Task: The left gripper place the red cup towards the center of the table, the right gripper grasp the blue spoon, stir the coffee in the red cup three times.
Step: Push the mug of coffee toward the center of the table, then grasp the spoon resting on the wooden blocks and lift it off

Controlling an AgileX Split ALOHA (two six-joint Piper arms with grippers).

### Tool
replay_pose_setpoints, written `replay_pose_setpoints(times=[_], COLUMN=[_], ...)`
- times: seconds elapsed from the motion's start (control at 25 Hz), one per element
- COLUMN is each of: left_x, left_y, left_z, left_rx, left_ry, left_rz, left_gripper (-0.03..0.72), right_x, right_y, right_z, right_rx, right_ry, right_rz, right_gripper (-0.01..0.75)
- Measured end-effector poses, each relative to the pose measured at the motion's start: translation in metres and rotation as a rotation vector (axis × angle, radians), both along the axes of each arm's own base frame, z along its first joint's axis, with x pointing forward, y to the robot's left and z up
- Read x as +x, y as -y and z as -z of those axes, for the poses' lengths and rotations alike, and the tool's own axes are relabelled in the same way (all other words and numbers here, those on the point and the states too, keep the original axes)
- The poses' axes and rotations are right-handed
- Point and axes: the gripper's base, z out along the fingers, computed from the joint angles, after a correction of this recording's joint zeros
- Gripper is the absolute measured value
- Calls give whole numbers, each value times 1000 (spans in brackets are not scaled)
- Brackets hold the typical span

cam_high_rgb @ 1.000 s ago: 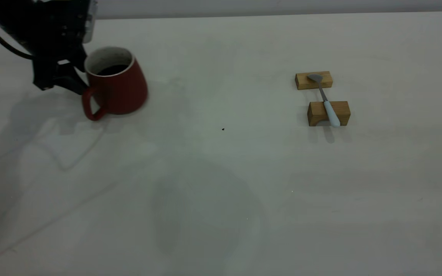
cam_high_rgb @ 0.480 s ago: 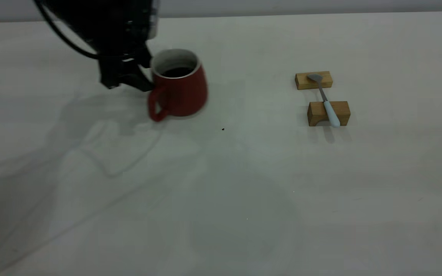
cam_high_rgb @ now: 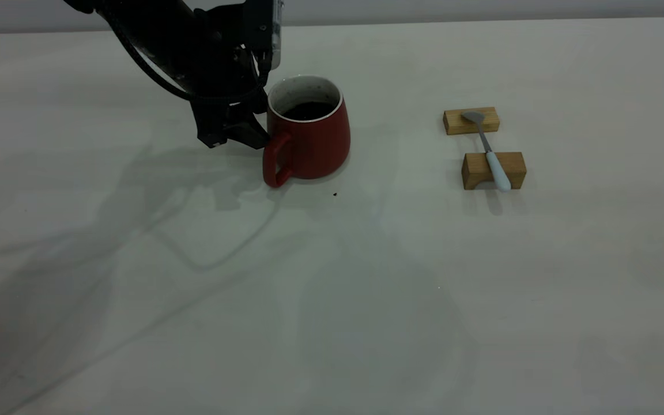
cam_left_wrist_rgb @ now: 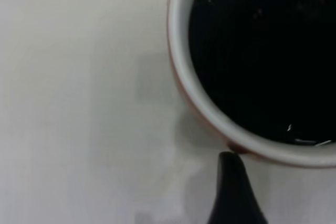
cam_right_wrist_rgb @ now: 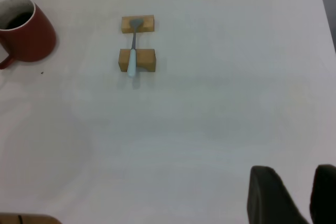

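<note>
The red cup (cam_high_rgb: 314, 144) stands upright near the middle of the table (cam_high_rgb: 332, 300), handle toward the front left, with dark coffee (cam_high_rgb: 309, 109) inside. My left gripper (cam_high_rgb: 254, 134) is against the cup's left side by the handle, wide open and pushing it. In the left wrist view one dark fingertip (cam_left_wrist_rgb: 231, 182) touches the outer wall under the white rim (cam_left_wrist_rgb: 181, 66); the other is out of frame. The blue spoon (cam_high_rgb: 496, 167) lies across two wooden blocks at the right. My right gripper (cam_right_wrist_rgb: 295, 174) hangs far from the spoon (cam_right_wrist_rgb: 133, 61), slightly open and holding nothing.
Two tan wooden blocks (cam_high_rgb: 471, 121) (cam_high_rgb: 482, 173) carry the spoon, bowl on the far one, handle on the near one. A tiny dark speck (cam_high_rgb: 335, 194) lies just in front of the cup. The table's rounded corner is at the far right.
The left gripper has pushed the red cup rightward from the far left to near the table's middle. Spoon and blocks have not moved.
</note>
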Motion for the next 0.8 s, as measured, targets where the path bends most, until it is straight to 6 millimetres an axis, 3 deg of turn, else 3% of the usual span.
replay_pose_setpoints(times=[0.16,0.36,0.56,0.68,0.8], left_x=[2,-10,-51,-88,-125], left_y=[-11,-48,-75,-89,-100], left_z=[-36,-121,-221,-280,-324], left_rx=[0,98,174,158,120], left_ry=[-30,-124,-175,-164,-124], left_rz=[-68,-308,-704,-930,-1086], left_gripper=[551,551,551,551,551], right_x=[0,0,0,0,0], right_y=[0,0,0,0,0], right_z=[0,0,0,0,0], right_rx=[0,0,0,0,0], right_ry=[0,0,0,0,0], right_rz=[0,0,0,0,0], right_gripper=[238,238,238,238,238])
